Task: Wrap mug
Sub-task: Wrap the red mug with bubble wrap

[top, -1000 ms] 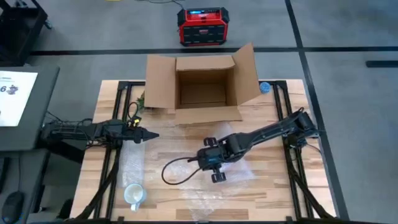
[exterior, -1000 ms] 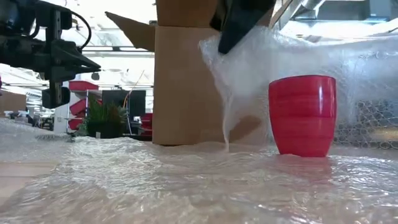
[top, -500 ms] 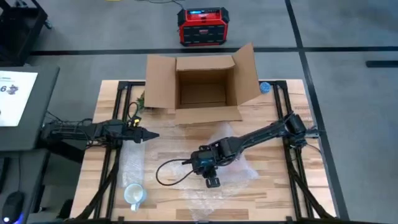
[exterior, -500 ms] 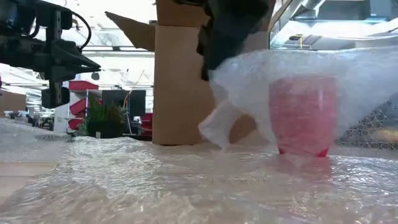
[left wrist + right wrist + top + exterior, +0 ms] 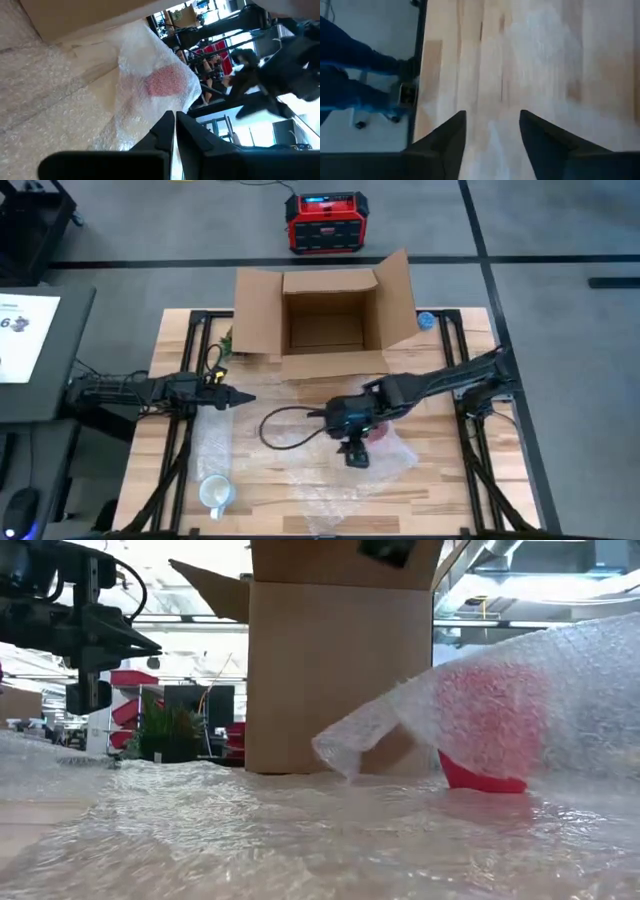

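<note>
Red mug (image 5: 487,730) upright under bubble wrap (image 5: 560,690); right end effector (image 5: 357,452) spread wide, left end effector (image 5: 240,397) closed, empty.

red mug (image 5: 165,81) under bubble wrap (image 5: 135,60), closed claw (image 5: 174,131)

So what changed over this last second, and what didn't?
The right gripper pulled the bubble wrap over the red mug, let it go and now stands open above the table. The mug went from bare to covered, still upright. The left gripper stayed shut at the table's left; cardboard box and white mug unchanged.
</note>
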Robot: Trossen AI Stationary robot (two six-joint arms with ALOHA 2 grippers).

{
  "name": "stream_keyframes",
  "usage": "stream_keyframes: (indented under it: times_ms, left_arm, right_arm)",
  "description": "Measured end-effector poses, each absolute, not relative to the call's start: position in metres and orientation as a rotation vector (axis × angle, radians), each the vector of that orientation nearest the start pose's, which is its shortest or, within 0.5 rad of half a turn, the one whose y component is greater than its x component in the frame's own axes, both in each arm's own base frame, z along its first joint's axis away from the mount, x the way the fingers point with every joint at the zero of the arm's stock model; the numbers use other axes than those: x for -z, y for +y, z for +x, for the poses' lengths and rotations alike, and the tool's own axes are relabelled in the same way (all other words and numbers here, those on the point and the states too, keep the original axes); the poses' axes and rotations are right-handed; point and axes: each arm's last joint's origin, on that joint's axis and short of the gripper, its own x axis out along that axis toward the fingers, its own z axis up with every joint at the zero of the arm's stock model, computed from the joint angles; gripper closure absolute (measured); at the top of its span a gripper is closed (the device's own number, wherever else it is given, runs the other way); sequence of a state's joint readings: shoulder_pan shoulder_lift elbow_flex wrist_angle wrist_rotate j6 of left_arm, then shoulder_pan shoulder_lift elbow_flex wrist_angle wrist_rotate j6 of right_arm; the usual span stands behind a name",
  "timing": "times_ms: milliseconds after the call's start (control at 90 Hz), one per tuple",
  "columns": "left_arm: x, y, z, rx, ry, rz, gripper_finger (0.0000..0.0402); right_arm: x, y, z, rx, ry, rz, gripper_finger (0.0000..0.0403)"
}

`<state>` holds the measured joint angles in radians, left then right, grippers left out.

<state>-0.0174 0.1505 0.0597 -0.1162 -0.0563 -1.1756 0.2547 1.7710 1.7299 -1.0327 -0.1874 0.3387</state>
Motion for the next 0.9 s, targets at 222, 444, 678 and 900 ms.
stream_keyframes:
  times_ms: [222, 444, 678, 900]
  left_arm:
    - [-0.161, 0.000, 0.103, -0.155, 0.159, -1.163, 0.0402]
    - [-0.161, 0.000, 0.103, -0.155, 0.159, -1.163, 0.0402]
    - [-0.161, 0.000, 0.103, -0.154, 0.159, -1.162, 0.0402]
    - [-0.161, 0.000, 0.103, -0.154, 0.159, -1.162, 0.0402]
  right_arm:
    - [-0.301, 0.076, 0.326, -0.047, 1.321, 0.276, 0.0390]
    - [-0.243, 0.059, 0.316, 0.071, 1.413, 0.354, 0.0402]
    - [-0.209, 0.051, 0.321, 0.105, 1.423, 0.380, 0.0403]
    - [-0.187, 0.045, 0.320, 0.121, 1.417, 0.394, 0.0403]
